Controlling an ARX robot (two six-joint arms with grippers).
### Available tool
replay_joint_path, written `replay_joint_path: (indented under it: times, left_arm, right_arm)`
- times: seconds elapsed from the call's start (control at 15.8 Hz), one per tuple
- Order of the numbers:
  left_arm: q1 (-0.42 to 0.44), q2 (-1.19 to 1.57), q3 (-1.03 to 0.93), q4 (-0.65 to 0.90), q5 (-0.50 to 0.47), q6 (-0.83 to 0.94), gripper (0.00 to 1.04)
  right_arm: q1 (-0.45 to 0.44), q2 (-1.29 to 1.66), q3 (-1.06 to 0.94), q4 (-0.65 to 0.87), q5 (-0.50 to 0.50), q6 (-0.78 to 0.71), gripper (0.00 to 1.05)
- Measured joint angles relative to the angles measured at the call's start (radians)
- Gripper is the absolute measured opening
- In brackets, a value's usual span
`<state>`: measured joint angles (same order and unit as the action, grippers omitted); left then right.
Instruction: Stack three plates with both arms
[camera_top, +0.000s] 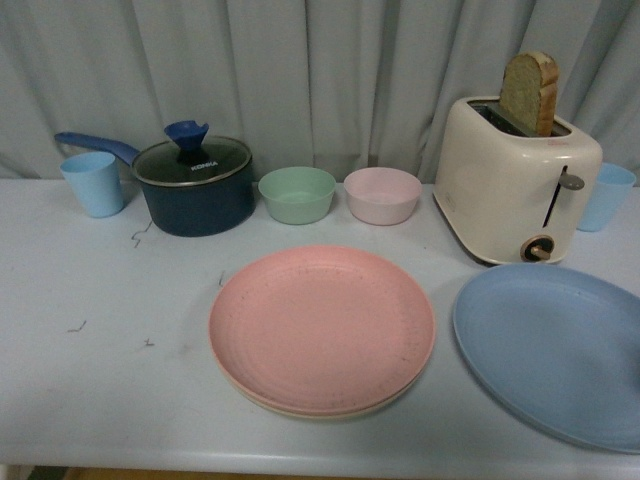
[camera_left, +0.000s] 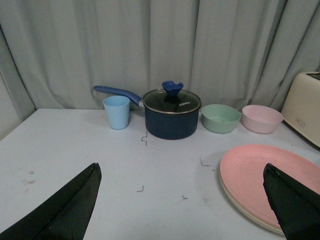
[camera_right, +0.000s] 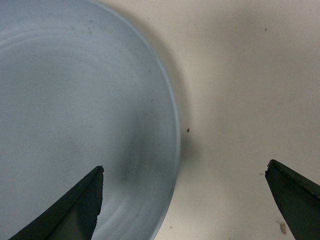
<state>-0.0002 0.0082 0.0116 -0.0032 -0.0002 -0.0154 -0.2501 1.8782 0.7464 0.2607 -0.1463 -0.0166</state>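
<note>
Blue plate (camera_top: 555, 350) alone at right of worktop (camera_top: 100, 380); pink plate (camera_top: 322, 328) on cream plate (camera_top: 300, 411) at centre. Right claw (camera_right: 185, 167) wide open, empty, straddling blue rim: lower, pinch rim squarely, lift level. Left claw (camera_left: 181, 166) open, empty too.

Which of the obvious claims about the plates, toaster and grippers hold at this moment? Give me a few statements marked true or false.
1. The round matte pink plate lies on top of the round cream-beige plate. True.
2. The round light blue plate is stacked on the pink one. False: it lies apart, to the right of that pair.
3. The cream toaster has empty slots. False: a bread slice stands up out of it.
4. The right gripper is open over the blue plate's rim, holding nothing. True.
5. The left gripper is shut on the pink plate. False: it is open and grips nothing.
</note>
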Motion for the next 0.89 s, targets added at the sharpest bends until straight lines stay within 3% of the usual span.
replay_joint_path:
  times: [0.06,0.13,0.51,0.76,0.89]
  left_arm:
    - [0.0,0.0,0.0,0.0,0.0,0.0,0.98]
    - [0.0,0.0,0.0,0.0,0.0,0.0,0.98]
    - [0.0,0.0,0.0,0.0,0.0,0.0,0.98]
    - [0.0,0.0,0.0,0.0,0.0,0.001,0.98]
    - [0.0,0.0,0.0,0.0,0.0,0.0,0.98]
  right_arm:
    - [-0.008,0.1,0.054,0.036,0.042,0.009,0.96]
    - [-0.012,0.145,0.084,0.059,0.054,0.01,0.68]
    - [-0.002,0.172,0.101,0.083,0.054,0.025,0.04]
    - [-0.075,0.046,0.005,0.06,0.003,0.034,0.03]
    - [-0.155,-0.092,-0.055,-0.025,-0.044,0.018,0.03]
